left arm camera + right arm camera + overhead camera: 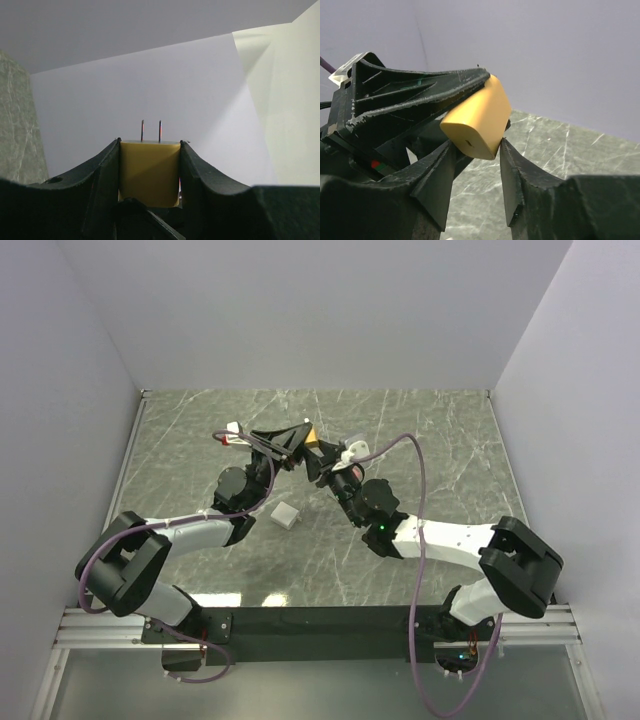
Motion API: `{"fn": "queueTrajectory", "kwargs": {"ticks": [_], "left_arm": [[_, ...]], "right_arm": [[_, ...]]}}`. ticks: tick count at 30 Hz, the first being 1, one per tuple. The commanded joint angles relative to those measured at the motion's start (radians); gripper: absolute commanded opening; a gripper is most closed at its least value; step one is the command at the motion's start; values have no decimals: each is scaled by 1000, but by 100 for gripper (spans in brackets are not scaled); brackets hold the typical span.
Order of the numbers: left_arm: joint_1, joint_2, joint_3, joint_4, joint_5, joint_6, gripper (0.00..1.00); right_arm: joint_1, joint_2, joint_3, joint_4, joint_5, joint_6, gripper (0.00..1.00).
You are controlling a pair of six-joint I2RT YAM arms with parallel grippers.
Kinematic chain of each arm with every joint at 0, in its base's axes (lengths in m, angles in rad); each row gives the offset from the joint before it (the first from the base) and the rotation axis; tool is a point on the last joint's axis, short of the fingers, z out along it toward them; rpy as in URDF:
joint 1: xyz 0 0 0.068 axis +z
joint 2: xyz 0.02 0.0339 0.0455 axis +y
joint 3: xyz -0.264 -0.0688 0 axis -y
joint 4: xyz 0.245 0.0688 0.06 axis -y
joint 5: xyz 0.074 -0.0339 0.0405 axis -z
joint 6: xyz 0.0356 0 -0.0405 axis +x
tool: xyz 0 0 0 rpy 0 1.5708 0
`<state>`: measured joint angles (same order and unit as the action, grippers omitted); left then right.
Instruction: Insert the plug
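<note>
Though bolted side by side to the black rail at the near edge, lean inward and meet over the middle of the bench, a grey-green stone-patterned slab with pale veins and a dull sheen. Nearest, smooth white shells and black joints on the left arm and the right arm, with a slack purple cable looping round the right one. Just beyond the left forearm, a small white block, square-cornered, lying flat on the stone and apart from both hands. Further in and up off the surface, the left hand: closed on the plug, pinching its two flat sides between black, wedge-shaped fingers. A matte yellow-orange body with rounded corners, topped by two thin metal prongs, straight and parallel, pointing away from the wrist into free air. At the opposite, prongless end, the right hand, its dark fingers bracketing the rounded tip, which bears a small slot in its face; touching or just off it, cannot tell, so gripping or merely set around it cannot be told either. Past the meeting point, veined stone running on to the far edge and out to both side edges, all well apart from the hands. Beyond that, plain matte white walls closing in three sides.
</note>
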<state>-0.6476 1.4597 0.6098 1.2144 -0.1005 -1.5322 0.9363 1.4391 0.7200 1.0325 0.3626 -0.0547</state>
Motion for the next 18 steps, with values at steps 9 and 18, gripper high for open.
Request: {"fn": "queueTrajectory", "kwargs": {"ticks": [9, 18], "left_arm": [[-29, -28, -8, -49, 105, -19, 0], [-29, -65, -28, -69, 105, -11, 0]], "right_arm": [[-1, 14, 88, 121, -25, -165, 53], [-1, 47, 102, 204, 35, -208, 43]]}}
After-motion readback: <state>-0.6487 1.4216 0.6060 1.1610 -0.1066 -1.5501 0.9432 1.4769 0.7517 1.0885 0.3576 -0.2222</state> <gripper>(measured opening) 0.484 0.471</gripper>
